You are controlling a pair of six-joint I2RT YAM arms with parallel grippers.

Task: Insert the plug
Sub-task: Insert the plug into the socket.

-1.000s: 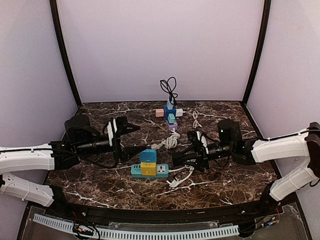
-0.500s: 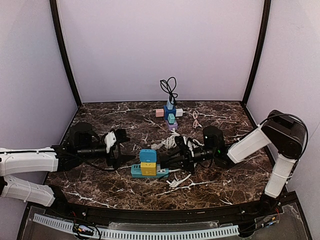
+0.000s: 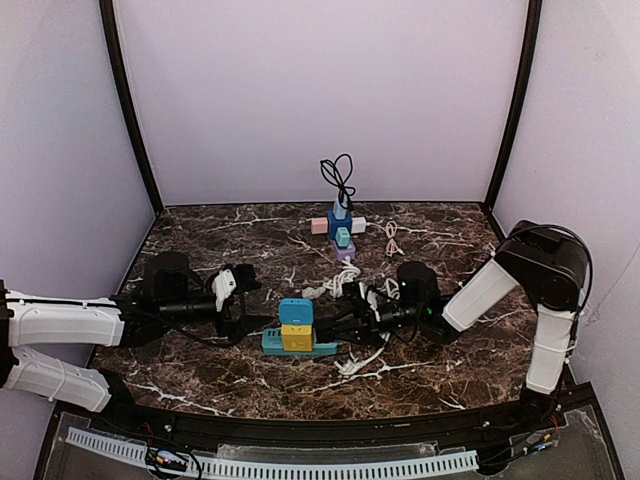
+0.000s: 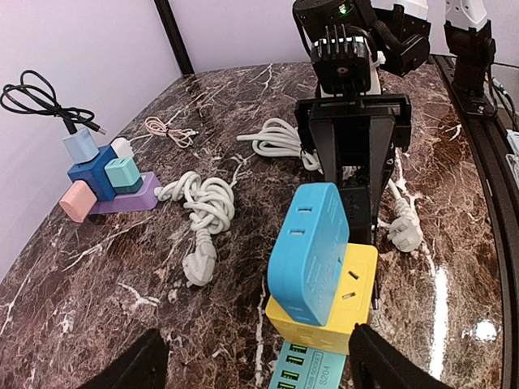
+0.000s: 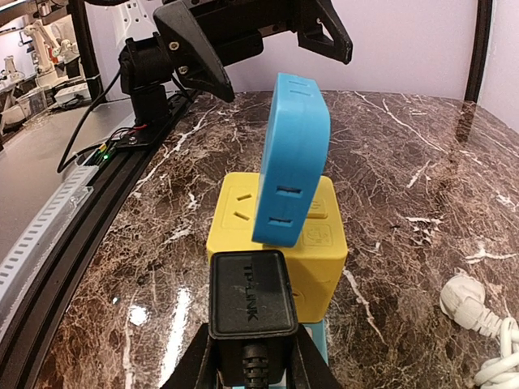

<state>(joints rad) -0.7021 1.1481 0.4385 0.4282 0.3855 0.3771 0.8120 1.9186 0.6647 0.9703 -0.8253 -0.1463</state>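
On the dark brown white-veined marble surface [image 3: 200,375], both arms lie low and reach inward toward the centre: left arm [image 3: 60,322], right arm [image 3: 490,285].

Left claw [image 3: 248,305]: spread wide and holding nothing. In the left wrist view its two dark fingers [image 4: 142,365] sit at the bottom corners, well apart. It points at the adapter stack from the left, near it but not touching.

Right claw [image 3: 342,320]: closed on the black TP-LINK plug [image 5: 247,304], with a finger pressed to each side of the plug body.

Teal power strip [image 3: 272,345]: lies flat near the front centre, between the two claws.

Yellow cube adapter [image 5: 320,243]: seated on the strip.

Blue rectangular adapter [image 5: 296,154]: stands on top of the yellow cube, tilted.

Plug position: low over the right end of the strip, just beside the yellow cube on the right arm's side. Cannot tell whether its pins are in a socket.

Other items:
- White coiled cable [image 4: 207,203] lies behind the strip.
- A second white cord [image 3: 360,362] lies in front of it, to the right.
- Cluster of small pastel adapter blocks [image 3: 340,228] sits near the back wall, with a black looped cable [image 3: 340,175] rising from it.
- Thin pale cable [image 3: 392,238] lies just beside the cluster.
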